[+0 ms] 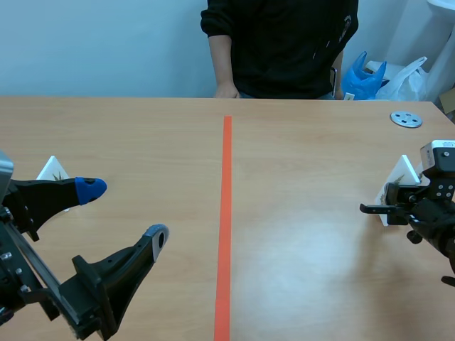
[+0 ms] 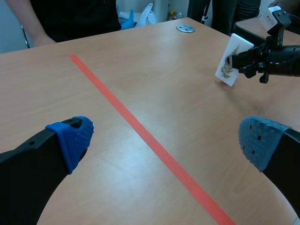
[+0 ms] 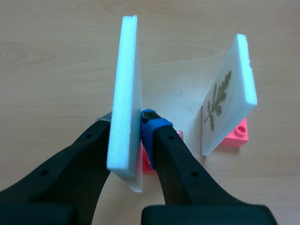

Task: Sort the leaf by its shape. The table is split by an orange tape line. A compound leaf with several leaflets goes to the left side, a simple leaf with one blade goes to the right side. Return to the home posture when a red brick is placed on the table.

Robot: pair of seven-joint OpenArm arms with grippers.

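Two black arms enter over a wooden table (image 1: 313, 213), one from the lower left of the frame and one from the right edge. A person (image 1: 281, 46) in a black top stands at the top centre, behind the far table edge. An orange tape line (image 1: 225, 227) runs down the middle of the frame and splits the table.

The left gripper (image 1: 125, 213) hangs over the lower left of the frame, its fingers spread wide with nothing between them. Its blue pads (image 2: 71, 139) are bare in its own wrist view.

The right gripper (image 1: 384, 204), at the right edge of the frame, is clamped on a white foam card (image 1: 399, 174), well to the right of the tape line. In the right wrist view this card (image 3: 124, 93) stands edge-on between the fingers. The left wrist view shows it (image 2: 229, 65) tilted, with a leaf (image 2: 227, 69) on its face too small to classify.

Just beside the held card, a second card (image 3: 229, 75) leans upright on a pink brick (image 3: 236, 136) and bears a compound leaf (image 3: 216, 101) with several leaflets. A third card (image 1: 51, 169) stands at the left edge of the frame, partly behind the left arm's finger.

A blue bag (image 1: 362, 78) lies at the upper right of the frame. A small metal disc (image 1: 406, 119) lies on the table below it.
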